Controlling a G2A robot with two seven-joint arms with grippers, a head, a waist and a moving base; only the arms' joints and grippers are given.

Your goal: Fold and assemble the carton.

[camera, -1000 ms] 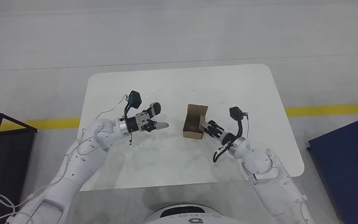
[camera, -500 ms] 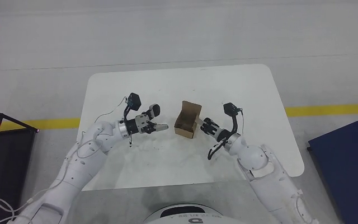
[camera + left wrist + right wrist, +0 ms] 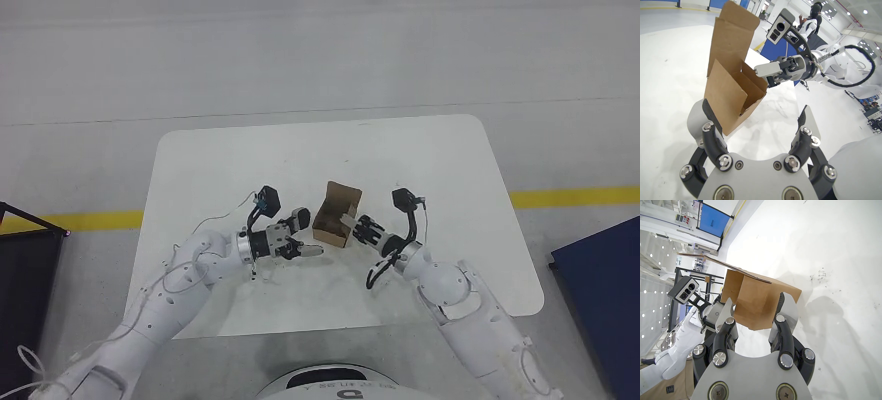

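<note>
A small brown carton (image 3: 335, 212) stands mid-table, its top open and one tall flap (image 3: 734, 36) raised. My right gripper (image 3: 358, 229) is partly open at the carton (image 3: 757, 298), one finger on each side of its body. In the left wrist view that gripper (image 3: 770, 75) is at the carton's (image 3: 728, 92) far wall. My left gripper (image 3: 303, 247) is open just on the carton's other side, low over the table. Seen in its own view, the left gripper (image 3: 755, 109) has one fingertip (image 3: 706, 108) close against the carton's near corner, with nothing between the fingers.
The white table (image 3: 440, 170) has bare room all around the carton. Its front edge lies close behind both arms. A black frame (image 3: 20, 240) stands off the table's left side and a dark blue object (image 3: 605, 270) off its right.
My right gripper has carried the carton a little to the left and turned it. My left arm has moved right, bringing its open gripper close to the carton.
</note>
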